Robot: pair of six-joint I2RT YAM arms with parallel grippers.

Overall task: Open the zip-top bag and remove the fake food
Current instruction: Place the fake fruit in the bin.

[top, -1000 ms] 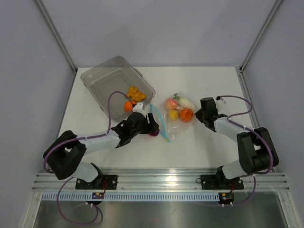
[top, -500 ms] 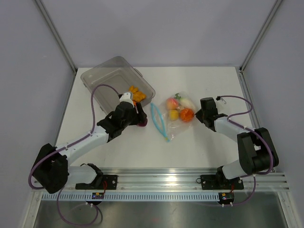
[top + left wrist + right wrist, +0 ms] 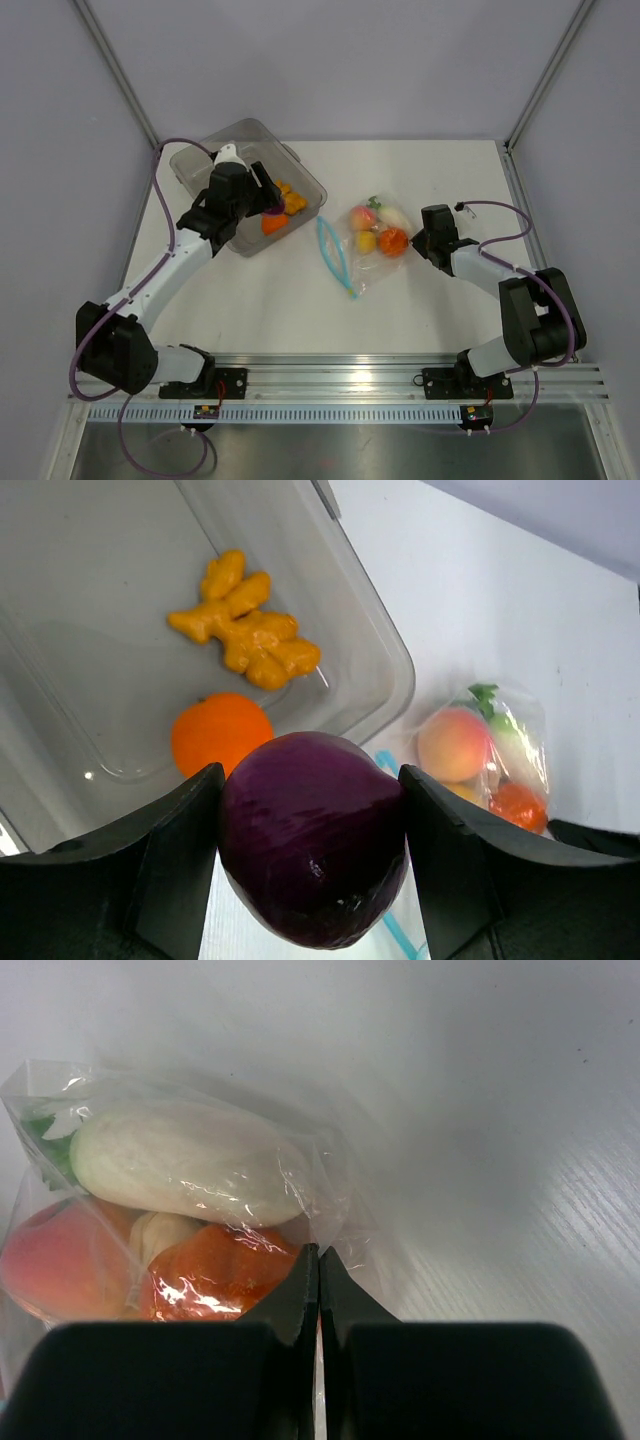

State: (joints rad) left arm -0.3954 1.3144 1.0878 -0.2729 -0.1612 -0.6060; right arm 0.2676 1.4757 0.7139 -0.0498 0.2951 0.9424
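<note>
- The left gripper (image 3: 314, 880) has its fingers spread wide, clamping purple fake food (image 3: 310, 810) over the tub's (image 3: 195, 165) right side; the food's underside is cut off from view.
- The right gripper (image 3: 319, 1268) is pressed closed, pinching the zip-top bag's (image 3: 372, 232) crinkled right edge.
- The bag lies right of centre, with its blue strip (image 3: 333, 255) on the left. Five pieces are inside, the yellow one half-hidden.
- Two orange pieces lie in the tub.
</note>
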